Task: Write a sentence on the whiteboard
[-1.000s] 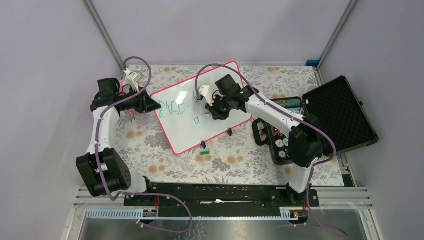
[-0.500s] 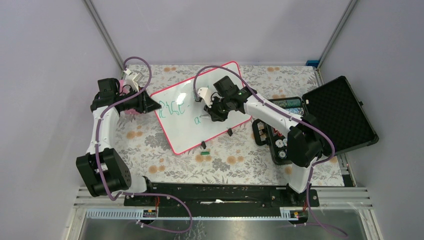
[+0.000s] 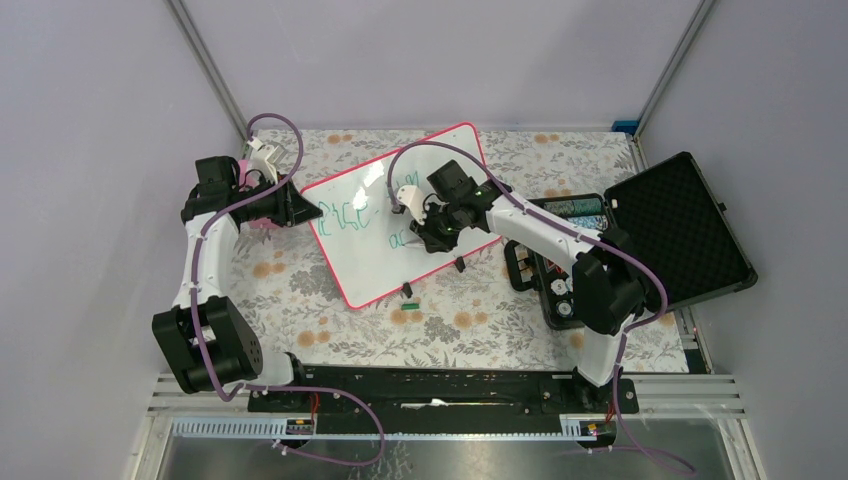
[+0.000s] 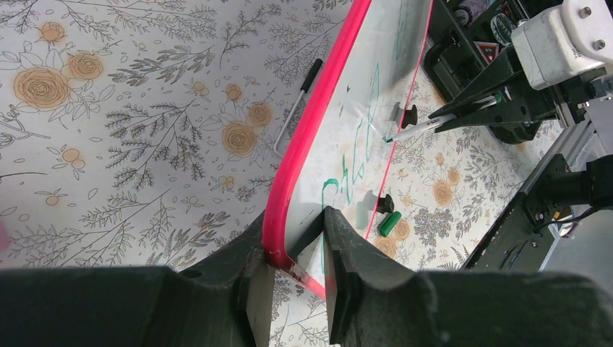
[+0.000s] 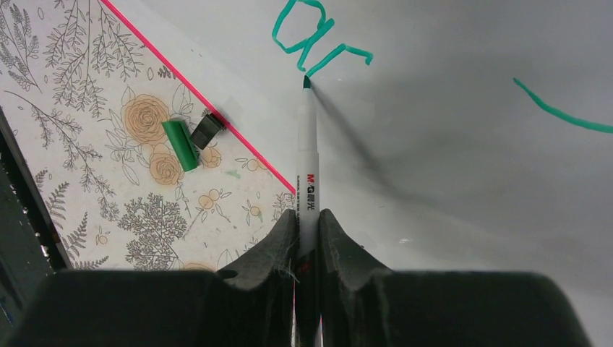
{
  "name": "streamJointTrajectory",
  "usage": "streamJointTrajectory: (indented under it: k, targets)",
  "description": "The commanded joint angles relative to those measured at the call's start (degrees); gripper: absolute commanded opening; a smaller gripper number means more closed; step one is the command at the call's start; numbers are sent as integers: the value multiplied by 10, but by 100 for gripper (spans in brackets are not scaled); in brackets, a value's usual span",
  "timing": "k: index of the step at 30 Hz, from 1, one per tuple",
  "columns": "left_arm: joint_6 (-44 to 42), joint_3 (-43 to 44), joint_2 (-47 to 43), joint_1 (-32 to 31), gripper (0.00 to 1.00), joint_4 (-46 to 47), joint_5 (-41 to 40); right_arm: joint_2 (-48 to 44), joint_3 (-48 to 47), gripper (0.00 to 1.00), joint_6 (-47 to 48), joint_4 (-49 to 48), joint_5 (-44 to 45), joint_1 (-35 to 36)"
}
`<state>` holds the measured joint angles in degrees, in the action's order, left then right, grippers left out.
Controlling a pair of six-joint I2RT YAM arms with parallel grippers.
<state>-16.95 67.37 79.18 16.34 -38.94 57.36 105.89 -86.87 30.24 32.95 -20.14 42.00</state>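
**ITEM:** whiteboard [image 3: 375,270]. Lg glossy white panel, thin pink-red frame, rounded corners.

**LOC:** held tilted and skewed over floral cloth [image 3: 300,300], left side raised, mid-table, betw. the two arms. Black case [image 3: 690,225] stands open to its right.

**CONTENTS:** sentence [image 3: 350,217], unfinished. Green-teal scrawl, one line near the left edge plus a couple of letters starting a 2nd line. Not legible enough to read.

**HANDLING (est.):**
- Stiff and flat, prob. light.
- Face is slick, so the board likely slides or pivots under pen pressure unless braced.
- Take hold at the frame. Keep off the face, as wet ink prob. smears.

**TOOLS:**
- left gripper [image 4: 296,231]: jaws pinch the frame at the board's left edge, one finger on each side of the rim.
- right gripper [image 5: 307,217]: fingers pressed together on the marker [image 5: 307,144], gripping the rear part of the barrel. Tip touches the face at the end of the 2nd-line letters.

**MARKER (est.):** slim, smooth, light. May twist in the pads if pushed hard, so light contact is advised.

**LOOSE PARTS:** green cap [image 5: 178,144] on the cloth just beside the board's near edge, next to a small black piece [image 5: 206,130] (function unclear).
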Motion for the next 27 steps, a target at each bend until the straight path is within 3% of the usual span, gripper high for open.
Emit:
streamJointTrajectory:
  k: [1,27]
  targets:
    - [-32,4,-14,-5,0,13,-10,-25,2,0,11,-5,26,0]
    - [-32,3,-15,-6,0,13,-11,-2,-65,0,12,8,49,-18]
